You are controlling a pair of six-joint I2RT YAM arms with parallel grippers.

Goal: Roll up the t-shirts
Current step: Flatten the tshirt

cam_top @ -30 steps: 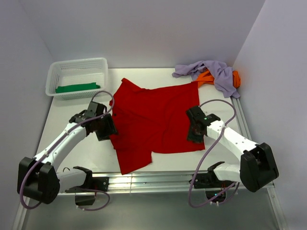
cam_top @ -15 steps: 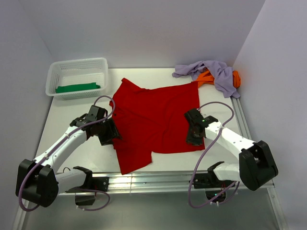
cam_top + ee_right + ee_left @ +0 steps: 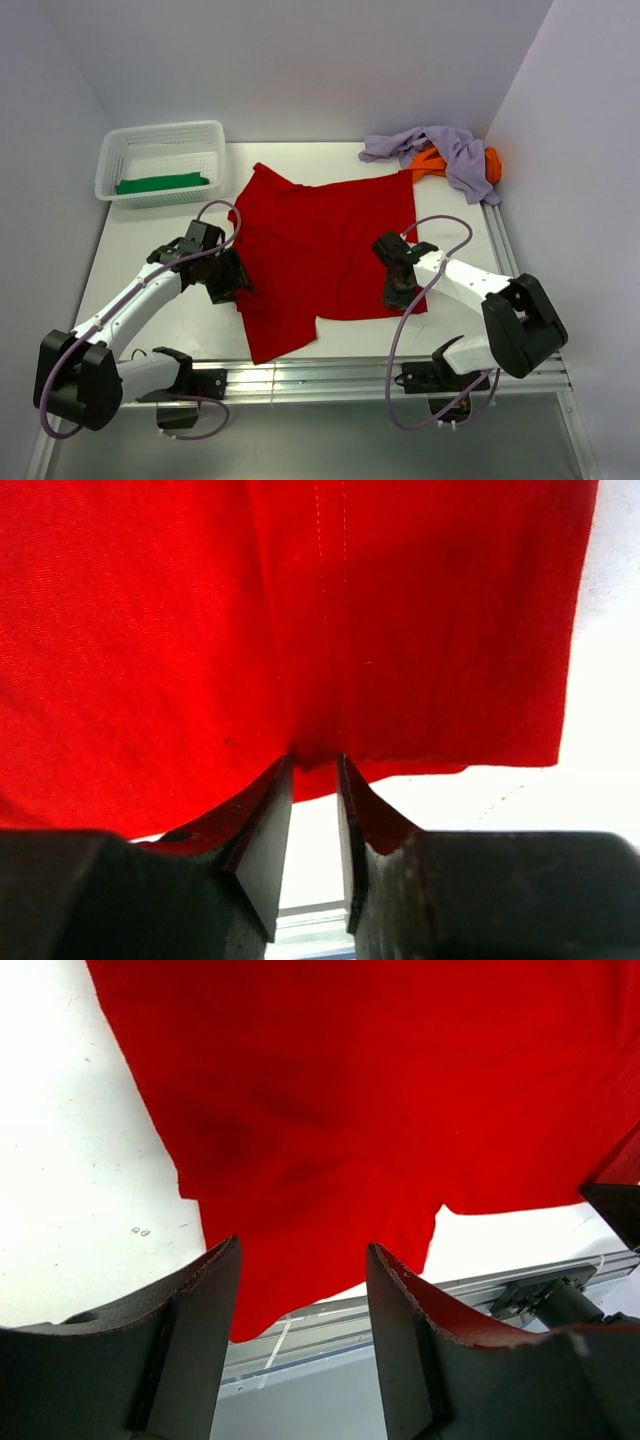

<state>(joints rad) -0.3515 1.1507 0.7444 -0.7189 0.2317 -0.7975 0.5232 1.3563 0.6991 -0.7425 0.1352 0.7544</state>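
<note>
Red t-shirt [image 3: 320, 250] spread flat mid-table, a gripper at each side of it.

The left gripper [image 3: 232, 280] sits at the shirt's left edge near the lower sleeve, its fingers [image 3: 190, 1330] spread wide with red cloth lying beneath and ahead of them. The right gripper [image 3: 395, 295] rests on the near right hem; in the right wrist view its fingers [image 3: 265, 820] stand only narrowly apart, tips at the hem edge, and I cannot tell whether they pinch the cloth. A white mesh basket [image 3: 160, 127] at the far left corner holds the green t-shirt [image 3: 160, 184]. The lavender t-shirt [image 3: 445, 145] lies crumpled over the orange t-shirt [image 3: 428, 160] in the far right corner, apart from the red one. The table [image 3: 320, 155] around the red shirt is white.
</note>
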